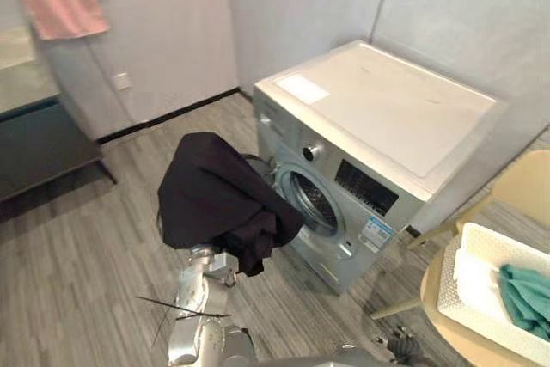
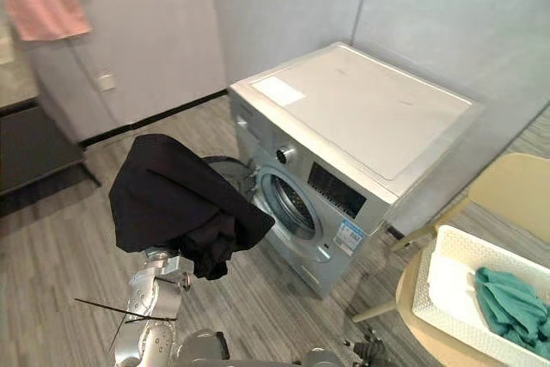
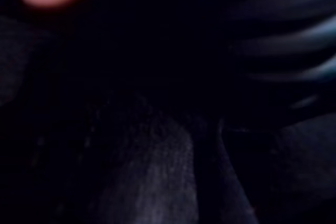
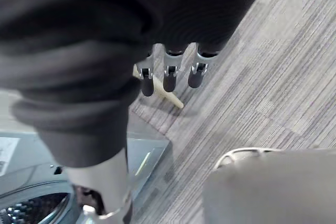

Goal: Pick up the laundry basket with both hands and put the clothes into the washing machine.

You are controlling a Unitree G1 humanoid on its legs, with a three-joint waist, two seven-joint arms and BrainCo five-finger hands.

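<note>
Centre-left, a black garment [image 1: 215,195] is draping over the left hand [image 3: 286,40], grip untellable, seemingly bound for the washing machine [image 1: 378,126]; right hand [image 4: 170,74] is hanging slack, empty.

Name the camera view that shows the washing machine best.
The left eye view: the washing machine shows nearly whole, with its top, front and drum opening. The right eye view matches it closely. The right wrist view catches a bottom corner and some drum rim. The left wrist view faces black cloth.
</note>
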